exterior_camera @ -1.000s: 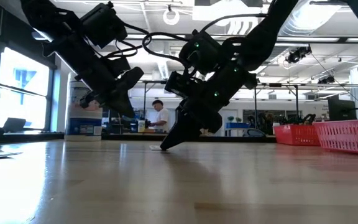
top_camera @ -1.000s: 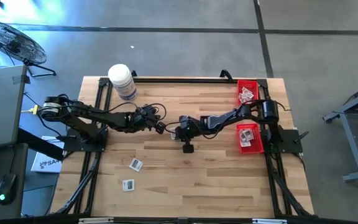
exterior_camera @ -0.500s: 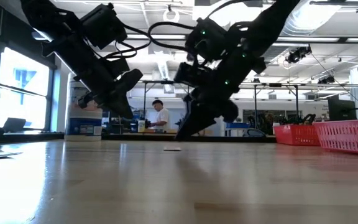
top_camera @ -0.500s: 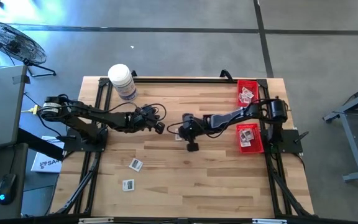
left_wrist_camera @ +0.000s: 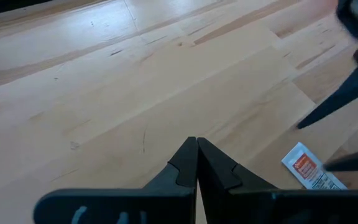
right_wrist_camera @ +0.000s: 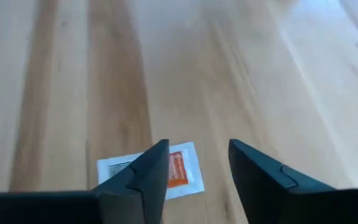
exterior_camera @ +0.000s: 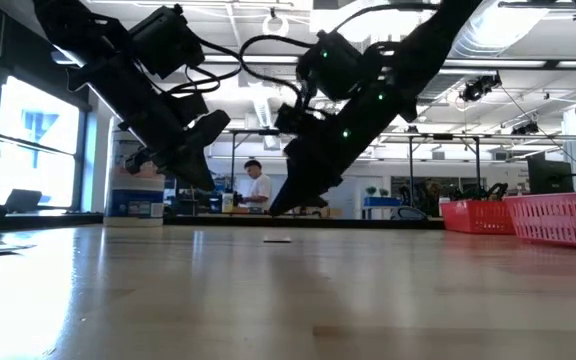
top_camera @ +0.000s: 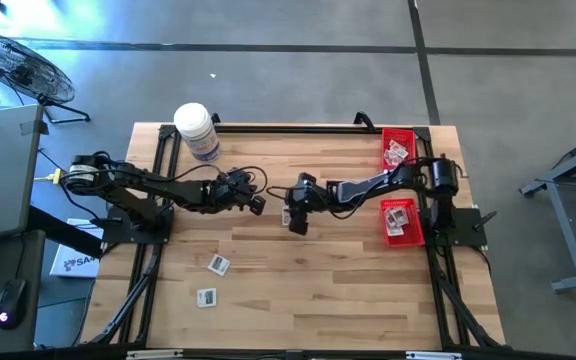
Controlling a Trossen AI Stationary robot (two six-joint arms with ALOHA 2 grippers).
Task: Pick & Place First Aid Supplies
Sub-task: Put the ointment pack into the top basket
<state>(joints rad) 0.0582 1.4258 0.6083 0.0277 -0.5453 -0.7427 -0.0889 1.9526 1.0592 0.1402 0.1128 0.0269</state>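
A small white packet with reddish print (right_wrist_camera: 178, 169) lies flat on the wooden table near its middle. It also shows in the low view (exterior_camera: 276, 239) and the left wrist view (left_wrist_camera: 308, 168). My right gripper (right_wrist_camera: 197, 152) is open and hangs just above it (exterior_camera: 280, 206), fingers slanting down, touching nothing. My left gripper (left_wrist_camera: 196, 144) is shut and empty, raised above the table to the packet's left (top_camera: 254, 203). Two more packets (top_camera: 218, 264) (top_camera: 206, 297) lie flat nearer the front left.
Two red bins holding packets stand at the table's right edge, one far (top_camera: 398, 147) and one nearer (top_camera: 401, 220). A big white jar (top_camera: 197, 130) stands at the far left. A person stands in the room beyond the table (exterior_camera: 258, 187).
My right gripper had its fingertips down on the table at the packet. It has lifted clear and now hangs above the packet, which lies flat on the table. My left gripper has kept still.
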